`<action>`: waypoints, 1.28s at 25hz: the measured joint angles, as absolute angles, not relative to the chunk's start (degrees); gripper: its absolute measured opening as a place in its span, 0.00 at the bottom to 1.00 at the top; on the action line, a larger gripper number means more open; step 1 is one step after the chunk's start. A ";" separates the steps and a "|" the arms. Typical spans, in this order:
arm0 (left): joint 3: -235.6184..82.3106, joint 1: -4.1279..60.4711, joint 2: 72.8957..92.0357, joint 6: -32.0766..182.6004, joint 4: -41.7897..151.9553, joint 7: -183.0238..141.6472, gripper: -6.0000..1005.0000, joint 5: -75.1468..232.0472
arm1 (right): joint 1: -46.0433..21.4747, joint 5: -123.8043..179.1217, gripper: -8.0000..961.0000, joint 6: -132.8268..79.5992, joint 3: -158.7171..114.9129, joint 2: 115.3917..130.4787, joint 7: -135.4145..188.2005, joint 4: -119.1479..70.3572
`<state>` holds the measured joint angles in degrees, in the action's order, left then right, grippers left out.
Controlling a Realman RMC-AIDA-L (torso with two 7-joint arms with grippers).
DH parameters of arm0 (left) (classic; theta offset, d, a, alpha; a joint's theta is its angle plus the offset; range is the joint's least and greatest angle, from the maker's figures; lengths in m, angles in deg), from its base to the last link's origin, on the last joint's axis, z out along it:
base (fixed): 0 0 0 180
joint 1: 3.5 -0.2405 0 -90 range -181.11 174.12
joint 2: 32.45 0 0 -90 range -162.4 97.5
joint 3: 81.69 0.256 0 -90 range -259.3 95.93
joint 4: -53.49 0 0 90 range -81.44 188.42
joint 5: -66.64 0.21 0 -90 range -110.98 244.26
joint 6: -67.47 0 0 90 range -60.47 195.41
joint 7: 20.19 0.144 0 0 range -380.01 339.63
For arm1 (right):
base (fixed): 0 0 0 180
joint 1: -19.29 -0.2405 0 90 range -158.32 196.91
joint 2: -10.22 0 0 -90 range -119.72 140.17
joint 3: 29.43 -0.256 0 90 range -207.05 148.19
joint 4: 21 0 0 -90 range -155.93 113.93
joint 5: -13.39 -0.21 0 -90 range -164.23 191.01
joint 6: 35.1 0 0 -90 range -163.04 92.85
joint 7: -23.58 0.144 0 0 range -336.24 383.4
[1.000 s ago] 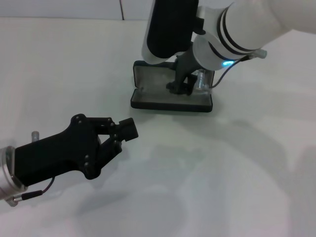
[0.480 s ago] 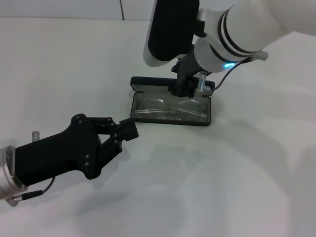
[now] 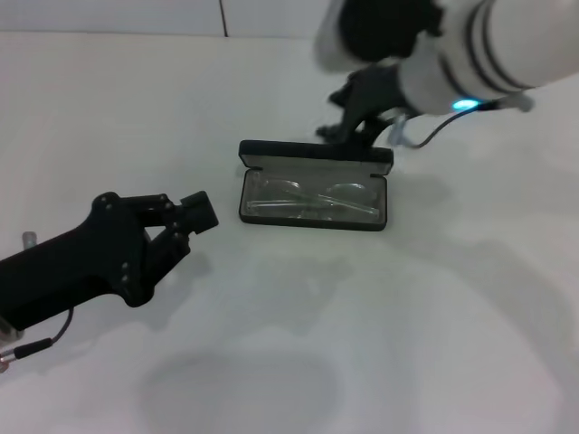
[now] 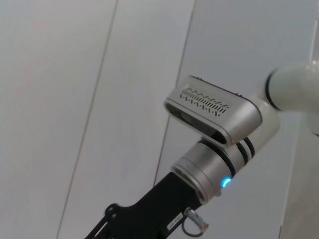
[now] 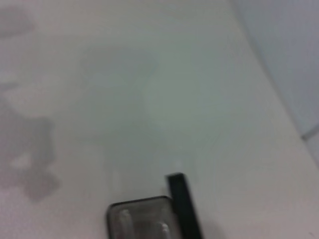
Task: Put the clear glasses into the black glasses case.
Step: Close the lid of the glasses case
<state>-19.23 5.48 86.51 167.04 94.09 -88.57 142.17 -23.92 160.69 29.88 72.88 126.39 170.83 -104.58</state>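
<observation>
Nearest the camera, in front of the black glasses case (image 3: 313, 190) and off to its left: the left gripper (image 3: 194, 214), well above the white table (image 3: 389, 344), fingers drawn together on nothing, tips aimed toward the case's near left corner yet well apart from it. Next, the case itself: lying open on the table, lid raised at the far edge, grey lining showing. Inside the tray, the clear glasses (image 3: 312, 197), folded flat, spanning the tray from end to end. Beyond the case, above the lid's right end: the right gripper (image 3: 355, 127), clear of lid and glasses, finger gap impossible to make out.
</observation>
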 joint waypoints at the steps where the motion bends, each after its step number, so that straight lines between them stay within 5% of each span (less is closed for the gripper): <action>1: -19.31 5.45 86.49 167.06 94.09 -88.57 0.09 142.12 | -22.68 160.39 0.42 29.22 71.74 126.34 170.74 -105.37; 13: -20.97 8.89 86.92 166.61 94.01 -88.93 0.09 141.82 | 2.92 115.84 0.42 22.05 52.66 125.84 138.95 -104.25; 23: -21.54 21.03 87.00 157.42 87.17 -88.96 0.09 141.76 | 0.24 89.35 0.42 59.08 23.68 124.81 107.17 -62.17; 32: -14.38 35.32 87.30 136.87 79.07 -93.98 0.09 142.19 | 1.08 94.78 0.43 60.88 22.52 125.60 98.89 -53.25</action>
